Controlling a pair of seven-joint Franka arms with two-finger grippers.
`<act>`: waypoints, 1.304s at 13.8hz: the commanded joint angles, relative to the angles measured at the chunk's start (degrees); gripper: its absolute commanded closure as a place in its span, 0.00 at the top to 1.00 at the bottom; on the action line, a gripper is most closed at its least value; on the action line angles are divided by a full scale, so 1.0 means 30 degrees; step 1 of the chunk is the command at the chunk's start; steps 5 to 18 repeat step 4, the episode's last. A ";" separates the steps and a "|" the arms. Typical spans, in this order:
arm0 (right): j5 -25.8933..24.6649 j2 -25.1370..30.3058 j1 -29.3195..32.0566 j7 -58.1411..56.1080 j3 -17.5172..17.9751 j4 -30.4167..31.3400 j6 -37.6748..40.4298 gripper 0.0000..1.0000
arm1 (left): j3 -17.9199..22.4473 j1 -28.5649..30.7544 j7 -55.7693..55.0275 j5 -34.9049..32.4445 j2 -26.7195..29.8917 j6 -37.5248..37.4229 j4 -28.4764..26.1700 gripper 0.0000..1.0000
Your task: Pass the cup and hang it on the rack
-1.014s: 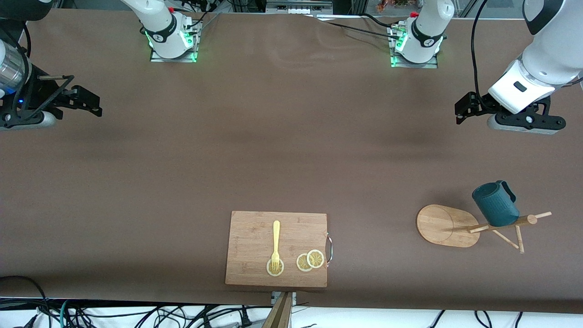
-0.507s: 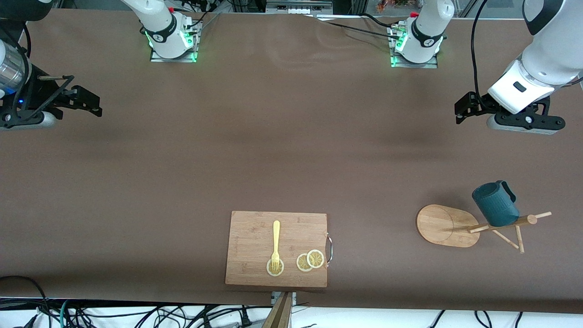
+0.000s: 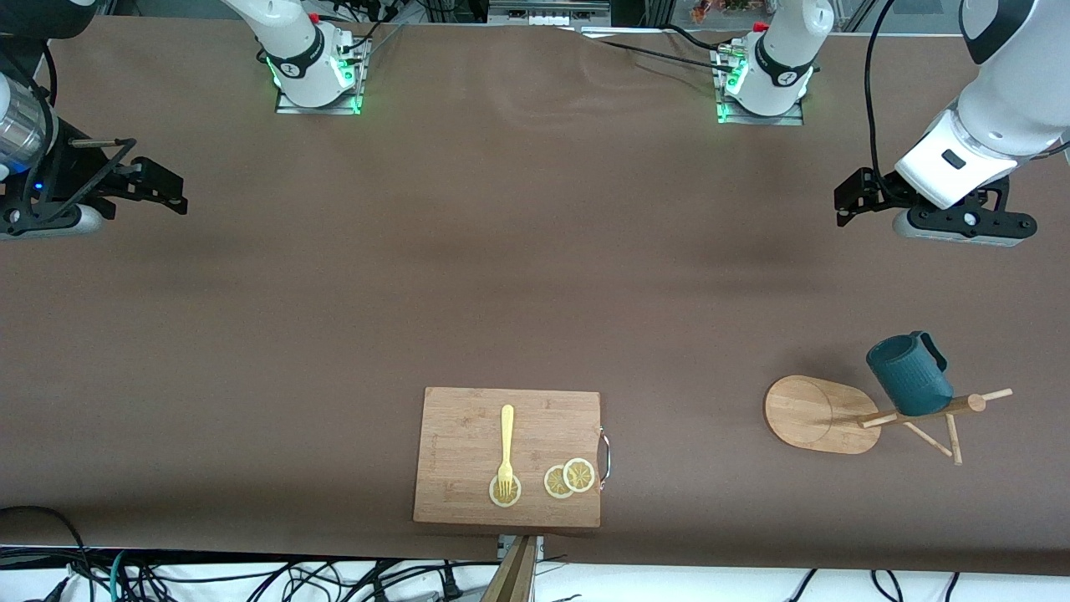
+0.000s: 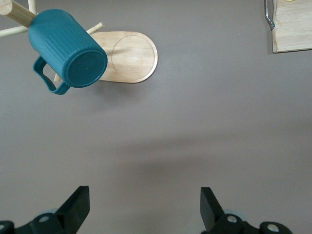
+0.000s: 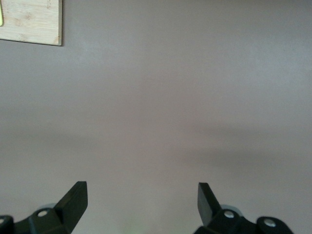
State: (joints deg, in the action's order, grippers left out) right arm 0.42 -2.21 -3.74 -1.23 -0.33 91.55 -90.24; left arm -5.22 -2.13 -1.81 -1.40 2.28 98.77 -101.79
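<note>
The dark teal cup (image 3: 909, 378) hangs on the bamboo rack (image 3: 815, 414), up by the post's top among the pegs, toward the left arm's end of the table. In the left wrist view the cup (image 4: 68, 51) shows its bottom and its loop handle, beside the rack's oval base (image 4: 129, 57). My left gripper (image 3: 843, 205) is open and empty, apart from the rack and above bare table. My right gripper (image 3: 171, 188) is open and empty at the right arm's end of the table. Both also show open in their wrist views: the left gripper (image 4: 145, 204), the right gripper (image 5: 142, 200).
A rectangular bamboo cutting board (image 3: 464, 426) lies near the table's front edge at mid table, with a yellow fork (image 3: 506, 443) and lemon slices (image 3: 570, 478) on it. Its corner shows in the left wrist view (image 4: 292, 34) and the right wrist view (image 5: 31, 19).
</note>
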 commanded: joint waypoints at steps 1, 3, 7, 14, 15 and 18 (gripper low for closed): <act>0.0357 0.0005 0.0249 -0.0145 0.0081 -0.0106 0.0139 1.00 | -0.0018 -0.0052 -0.0129 0.0232 -0.0262 -0.0520 0.0618 1.00; 0.0357 0.0005 0.0249 -0.0145 0.0081 -0.0106 0.0139 1.00 | -0.0018 -0.0052 -0.0129 0.0232 -0.0262 -0.0579 0.0618 1.00; 0.0357 0.0005 0.0249 -0.0145 0.0081 -0.0106 0.0139 1.00 | -0.0018 -0.0052 -0.0158 0.0261 -0.0262 -0.0579 0.0618 1.00; 0.0357 0.0005 0.0249 -0.0145 0.0081 -0.0106 0.0139 1.00 | -0.0018 -0.0052 -0.0158 0.0261 -0.0262 -0.0579 0.0618 1.00; 0.0357 0.0005 0.0249 -0.0145 0.0081 -0.0106 0.0139 1.00 | -0.0018 -0.0052 -0.0158 0.0261 -0.0262 -0.0579 0.0618 1.00; 0.0357 0.0005 0.0249 -0.0145 0.0081 -0.0106 0.0139 1.00 | -0.0018 -0.0052 -0.0158 0.0261 -0.0262 -0.0579 0.0618 1.00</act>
